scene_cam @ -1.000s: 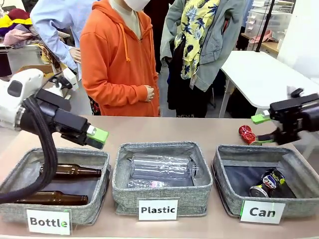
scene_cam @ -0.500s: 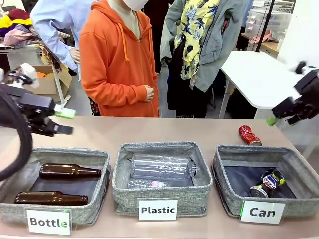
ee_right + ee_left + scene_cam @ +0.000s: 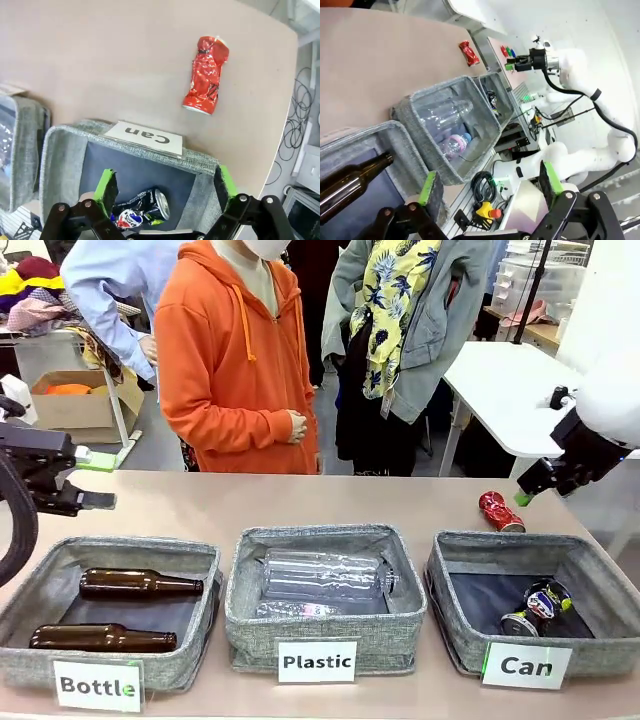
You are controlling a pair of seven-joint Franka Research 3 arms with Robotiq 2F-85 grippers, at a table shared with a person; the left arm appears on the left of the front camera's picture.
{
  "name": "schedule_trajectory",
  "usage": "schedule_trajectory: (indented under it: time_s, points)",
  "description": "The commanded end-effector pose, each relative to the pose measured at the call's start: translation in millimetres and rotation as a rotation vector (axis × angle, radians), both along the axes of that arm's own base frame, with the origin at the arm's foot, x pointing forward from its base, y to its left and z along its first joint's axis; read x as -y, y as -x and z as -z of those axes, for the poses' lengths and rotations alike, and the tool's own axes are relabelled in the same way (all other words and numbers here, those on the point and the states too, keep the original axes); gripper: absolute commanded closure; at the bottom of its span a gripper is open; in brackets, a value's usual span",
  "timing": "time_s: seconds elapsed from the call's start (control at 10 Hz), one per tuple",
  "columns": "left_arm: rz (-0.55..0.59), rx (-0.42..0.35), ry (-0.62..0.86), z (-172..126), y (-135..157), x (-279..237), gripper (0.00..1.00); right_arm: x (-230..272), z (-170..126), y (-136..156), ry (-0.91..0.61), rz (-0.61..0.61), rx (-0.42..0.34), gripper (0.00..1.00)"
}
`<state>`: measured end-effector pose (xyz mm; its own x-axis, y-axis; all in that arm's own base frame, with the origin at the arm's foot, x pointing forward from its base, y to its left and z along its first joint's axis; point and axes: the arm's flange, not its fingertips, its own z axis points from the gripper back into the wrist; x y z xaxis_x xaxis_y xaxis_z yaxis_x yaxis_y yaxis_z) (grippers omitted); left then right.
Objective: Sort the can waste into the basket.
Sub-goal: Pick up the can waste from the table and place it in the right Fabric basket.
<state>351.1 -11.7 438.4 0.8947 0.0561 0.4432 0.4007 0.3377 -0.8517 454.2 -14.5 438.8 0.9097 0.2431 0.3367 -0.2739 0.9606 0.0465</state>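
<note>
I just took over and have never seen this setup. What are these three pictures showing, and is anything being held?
Two white robot arms share a table with people standing opposite. The front view looks across the table; the other two come from cameras on each wrist. The left gripper and right gripper are both open and hold nothing. Three grey bins sit in a row, labelled Bottle, Plastic and Can. A black can lies in the Can bin. A crushed red can lies on the table behind it.
</note>
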Motion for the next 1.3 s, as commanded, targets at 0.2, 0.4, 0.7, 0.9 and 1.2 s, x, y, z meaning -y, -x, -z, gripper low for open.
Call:
schedule_trajectory:
  time_s: [0.2, 0.4, 0.7, 0.9, 1.2]
  points:
    - [0.008, 0.012, 0.007, -5.3, 1.4, 7.0, 0.00, -19.2, 9.2, -69.7, 0.022, 0.067, 0.132, 0.00]
    - [0.008, 0.012, 0.007, -5.3, 1.4, 7.0, 0.00, -6.5, 31.0, -114.9, 0.017, 0.129, 0.023, 0.00]
    - [0.008, 0.012, 0.007, -5.3, 1.4, 7.0, 0.00, 13.1, 68.7, -140.2, 0.037, 0.217, -0.115, 0.00]
    - [0.008, 0.012, 0.007, -5.3, 1.4, 7.0, 0.00, 18.6, 97.3, -152.1, 0.053, 0.250, -0.198, 0.00]
    - [0.008, 0.012, 0.007, -5.3, 1.4, 7.0, 0.00, 10.1, 118.9, -155.7, 0.008, 0.217, -0.205, 0.00]
